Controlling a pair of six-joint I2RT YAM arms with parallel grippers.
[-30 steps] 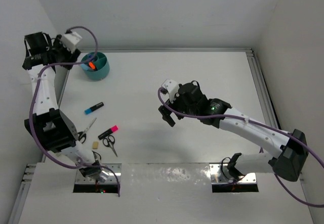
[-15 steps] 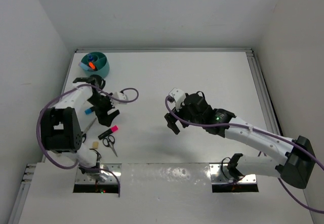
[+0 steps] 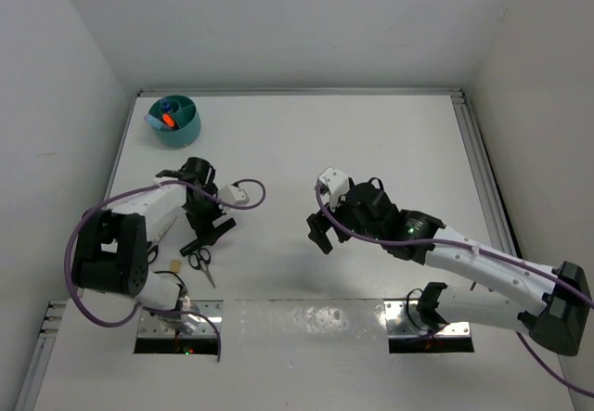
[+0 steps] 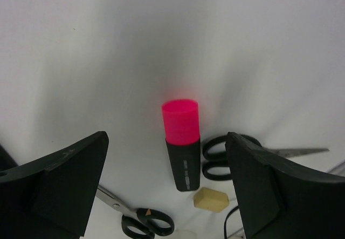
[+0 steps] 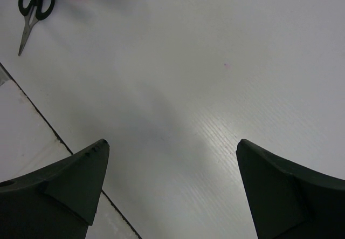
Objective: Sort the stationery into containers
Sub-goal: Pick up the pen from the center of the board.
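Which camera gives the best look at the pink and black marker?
Left wrist: the pink-and-black marker lies whole before the open left tool. Top external mostly hides it under that tool; right wrist catches only a pink sliver.

**Nothing Legible Showing In Any View**

No word, number or brand is coming through clearly enough to read. The only candidate is sitting on the pink-and-black marker (image 4: 181, 147). A short column of tiny pale marks is running along its black barrel, toward the 6 o'clock end in the left wrist view (too small and blurred to make out a single character). In the top view the marker is lying at about 8 o'clock on the table (image 3: 371, 133), and its marks are not resolving there at all.
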